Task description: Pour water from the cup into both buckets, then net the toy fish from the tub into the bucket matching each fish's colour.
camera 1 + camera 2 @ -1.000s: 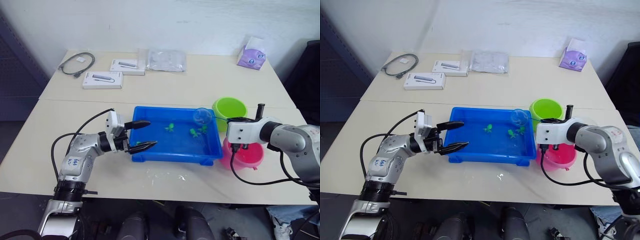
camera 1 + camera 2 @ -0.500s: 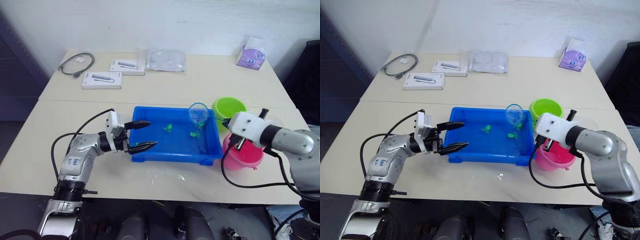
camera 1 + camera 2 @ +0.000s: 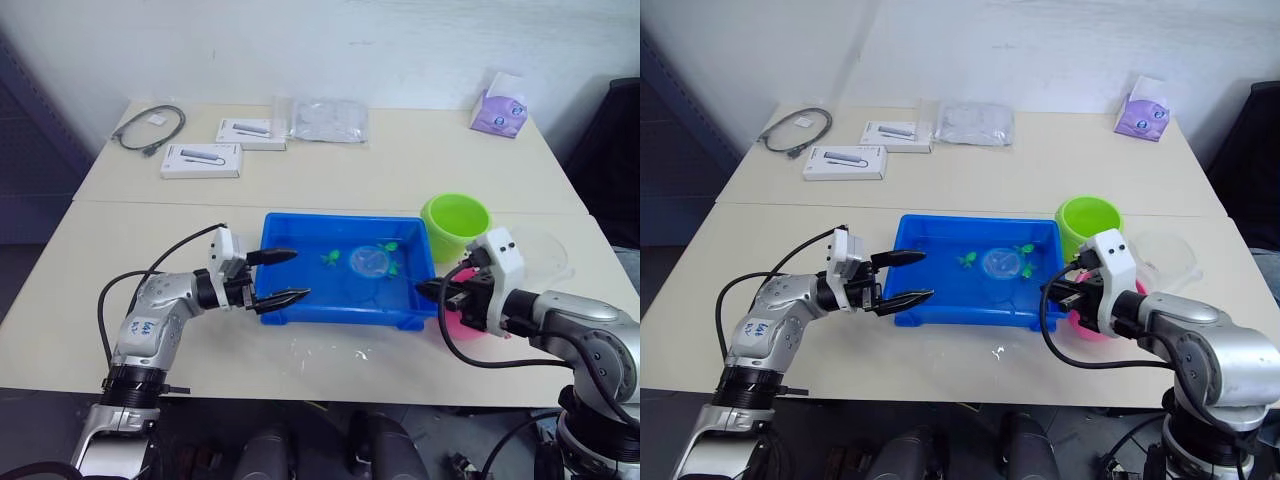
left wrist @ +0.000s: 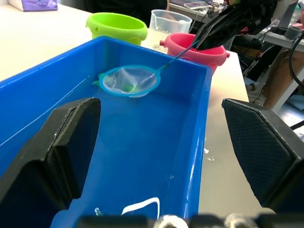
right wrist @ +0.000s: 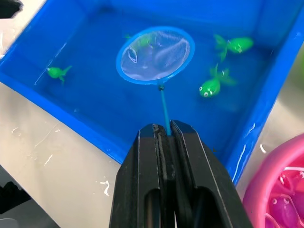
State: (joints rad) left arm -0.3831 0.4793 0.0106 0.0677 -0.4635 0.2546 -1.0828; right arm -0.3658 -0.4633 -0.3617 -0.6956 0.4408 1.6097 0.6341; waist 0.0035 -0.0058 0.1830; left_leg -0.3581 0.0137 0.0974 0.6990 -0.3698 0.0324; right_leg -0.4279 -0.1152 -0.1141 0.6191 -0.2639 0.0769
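fish (image 5: 210, 87) left in the tub (image 3: 300, 310) all look green: four of them by the right wrist view, one under the hoop of the net (image 5: 155, 55), two near the tub's wall on the pink bucket's side, one off toward the opposite wall. no magenta ones show in the blue tub, and pink shapes lie inside the pink bucket (image 5: 280, 199), so the pink sorting seems done. the cup (image 3: 540, 250) stands near the desk's right edge, beside the green bucket (image 3: 457, 222), which suggests the pouring is over; i cannot tell whether that bucket holds any fish yet. the right gripper (image 5: 164, 130) is clamped tight on the net's thin handle, hoop lowered over the middle of the tub. the left gripper (image 3: 283, 276) is spread wide, its fingers straddling the tub's left rim. what's left, i judge: scooping the greens and tipping them into the green bucket.
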